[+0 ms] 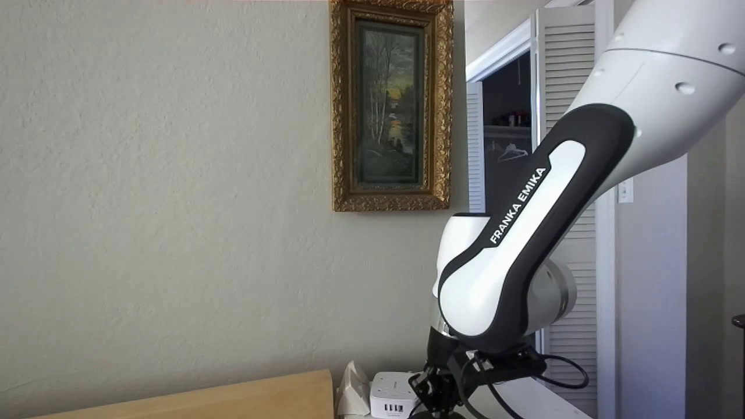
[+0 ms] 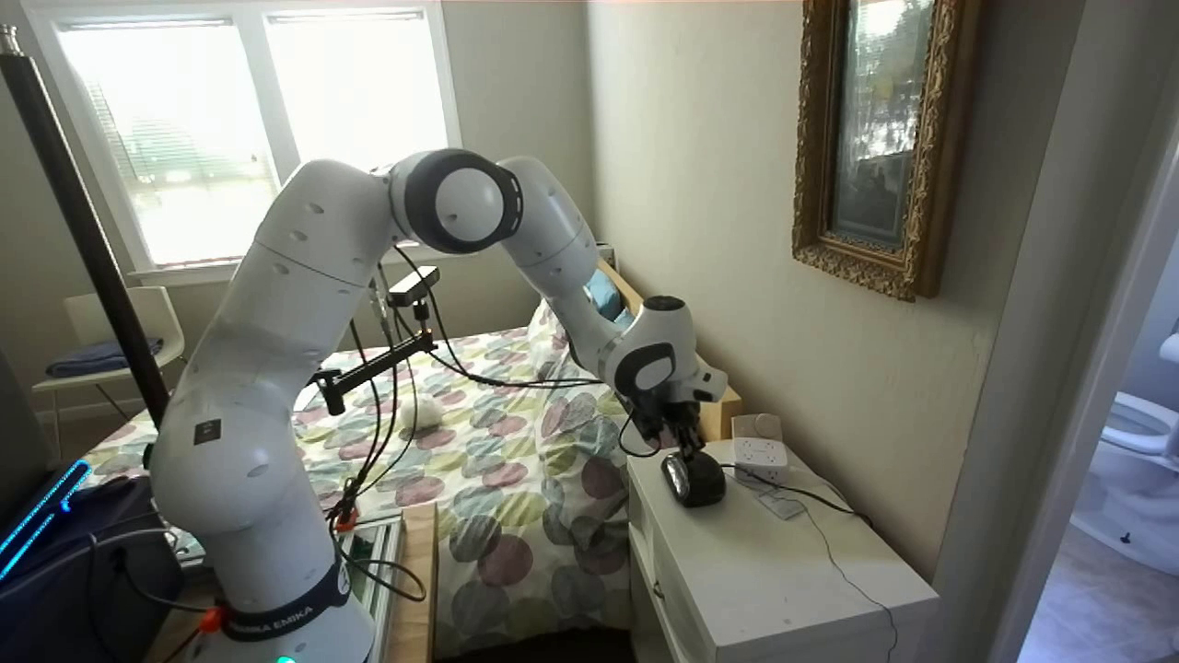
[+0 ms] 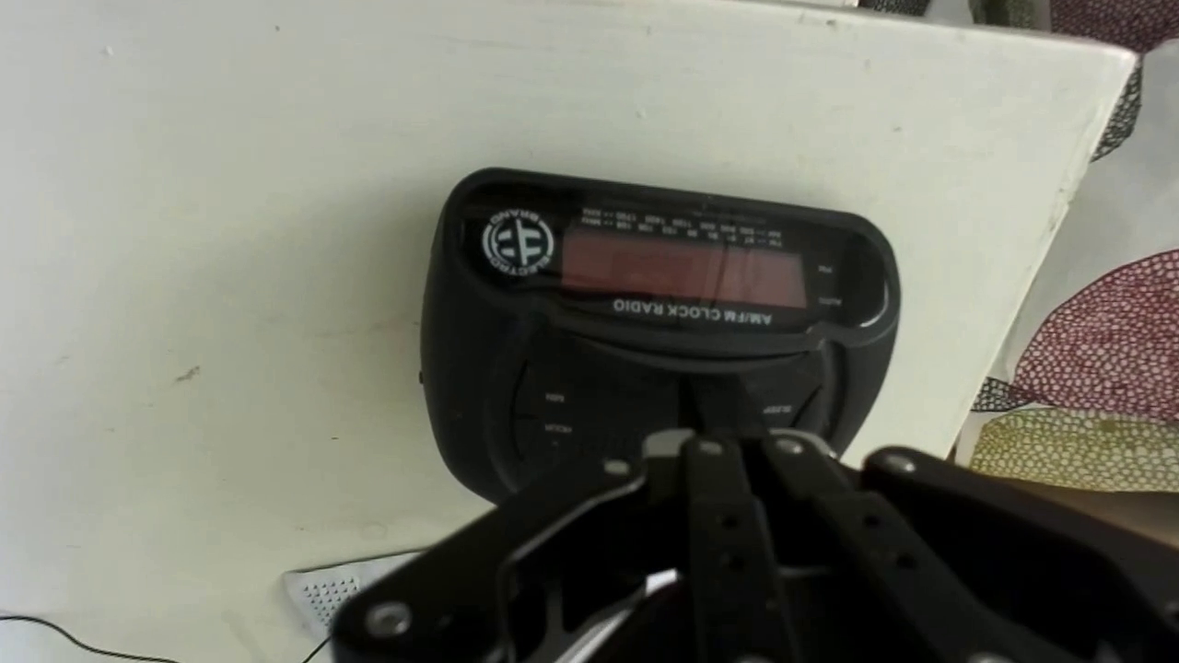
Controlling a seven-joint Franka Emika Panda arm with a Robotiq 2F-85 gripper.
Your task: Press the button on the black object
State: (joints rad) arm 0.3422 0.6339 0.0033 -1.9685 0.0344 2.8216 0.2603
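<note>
The black object is an AM/FM clock radio [image 3: 682, 267] on a white nightstand [image 3: 276, 276]. It also shows in an exterior view [image 2: 697, 479]. In the wrist view its display and lettering stand upside down. Its top panel has small labels for MIN and HOUR at the left and SLEEP at the right. My gripper [image 3: 723, 401] is shut, with its fingertips together over the top panel, nearer the SLEEP label. It holds nothing. It also points down at the radio in an exterior view [image 2: 687, 447]. The fingers hide part of the panel. I cannot tell whether the tips touch it.
A white power strip block [image 1: 393, 396] stands beside the radio, near the wall; it also shows in an exterior view [image 2: 761, 453]. Cords run across the nightstand. A wooden headboard [image 1: 233, 401] and a bed [image 2: 497, 516] adjoin it. A framed picture [image 2: 889, 138] hangs above.
</note>
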